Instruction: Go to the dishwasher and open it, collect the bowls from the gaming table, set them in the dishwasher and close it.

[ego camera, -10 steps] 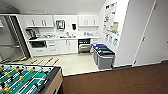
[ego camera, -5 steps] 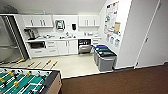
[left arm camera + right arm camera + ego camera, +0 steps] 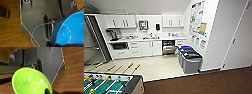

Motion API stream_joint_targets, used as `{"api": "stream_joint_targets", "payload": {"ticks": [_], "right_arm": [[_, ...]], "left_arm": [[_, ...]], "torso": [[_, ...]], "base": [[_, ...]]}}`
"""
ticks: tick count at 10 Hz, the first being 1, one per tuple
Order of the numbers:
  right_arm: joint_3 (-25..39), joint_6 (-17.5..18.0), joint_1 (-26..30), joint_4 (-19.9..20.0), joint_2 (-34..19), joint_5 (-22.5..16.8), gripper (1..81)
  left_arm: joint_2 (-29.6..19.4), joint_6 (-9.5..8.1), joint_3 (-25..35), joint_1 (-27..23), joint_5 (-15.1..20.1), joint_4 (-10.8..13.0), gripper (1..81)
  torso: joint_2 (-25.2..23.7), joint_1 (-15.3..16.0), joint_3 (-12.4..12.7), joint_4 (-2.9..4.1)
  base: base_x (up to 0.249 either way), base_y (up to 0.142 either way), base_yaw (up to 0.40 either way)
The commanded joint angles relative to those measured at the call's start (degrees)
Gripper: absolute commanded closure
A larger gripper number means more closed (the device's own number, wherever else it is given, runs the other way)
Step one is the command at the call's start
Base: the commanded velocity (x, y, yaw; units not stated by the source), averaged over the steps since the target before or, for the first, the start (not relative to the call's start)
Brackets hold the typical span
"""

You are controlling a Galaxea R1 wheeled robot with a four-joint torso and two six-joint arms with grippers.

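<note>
We carry two bowls | blue bowl (image 3: 70, 30) pinched at rim by left end effector (image 3: 60, 45) | green bowl (image 3: 30, 80) likewise, right end effector (image 3: 48, 91) | light, slick plastic (rim grip suits) | dishwasher (image 3: 168, 47) ahead, left of bins (image 3: 190, 58)

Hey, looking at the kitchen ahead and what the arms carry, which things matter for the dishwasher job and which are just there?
Part of the job:
dishwasher, under the counter
blue bowl at the left wrist
green bowl at the right wrist

Just there:
foosball table
grey bins
wall posters
</note>
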Motion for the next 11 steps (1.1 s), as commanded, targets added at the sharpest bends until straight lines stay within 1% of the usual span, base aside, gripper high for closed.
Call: {"api": "stream_joint_targets", "payload": {"ticks": [1, 11], "right_arm": [[0.12, -0.13, 2.21, -0.69, -0.70, -3.23, 81.1], [0.12, -0.13, 1.95, -0.70, -0.79, -3.23, 81.1]], "left_arm": [[1.03, -0.04, 1.33, -2.73, 4.98, 0.36, 81.1], [1.03, -0.04, 1.33, -2.73, 4.98, 0.36, 81.1]], "torso": [[0.00, 0.00, 0.00, 0.00], [-0.02, -0.02, 0.00, 0.00]], "base": [[0.227, 0.000, 0.000], [0.234, 0.000, 0.000]]}}
